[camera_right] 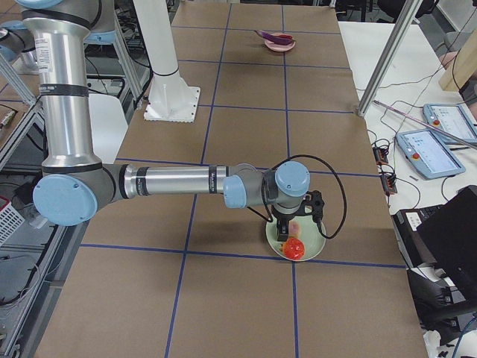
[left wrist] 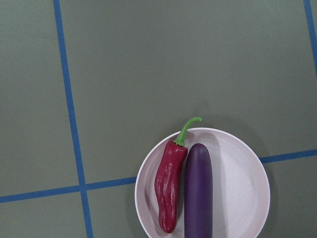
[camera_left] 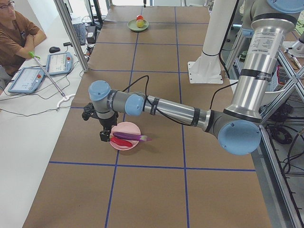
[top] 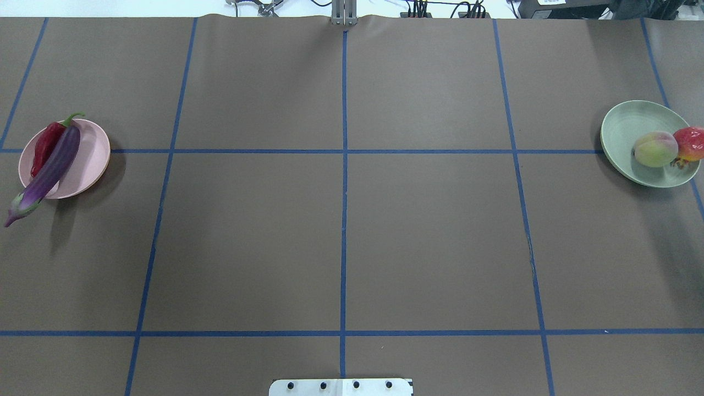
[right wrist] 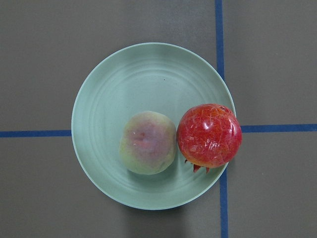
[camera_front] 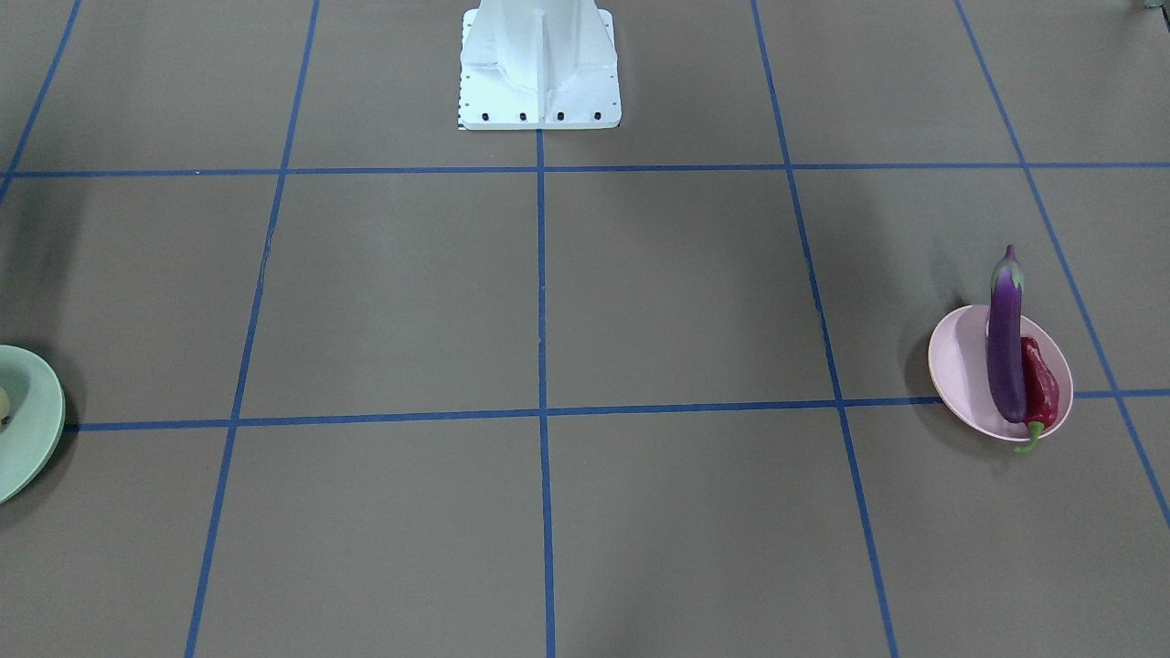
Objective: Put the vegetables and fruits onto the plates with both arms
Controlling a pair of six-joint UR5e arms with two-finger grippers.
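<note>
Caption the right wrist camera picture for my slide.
Peach and spiky red fruit sit side by side on the green plate.

Glossy eggplant (left wrist: 198, 193), matte pink plate (left wrist: 240, 186)

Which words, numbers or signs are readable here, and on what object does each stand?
No text is legible.
Left arm: small print on its upper tube, too blurred to read.
Tablets: screens too small to read.
</note>
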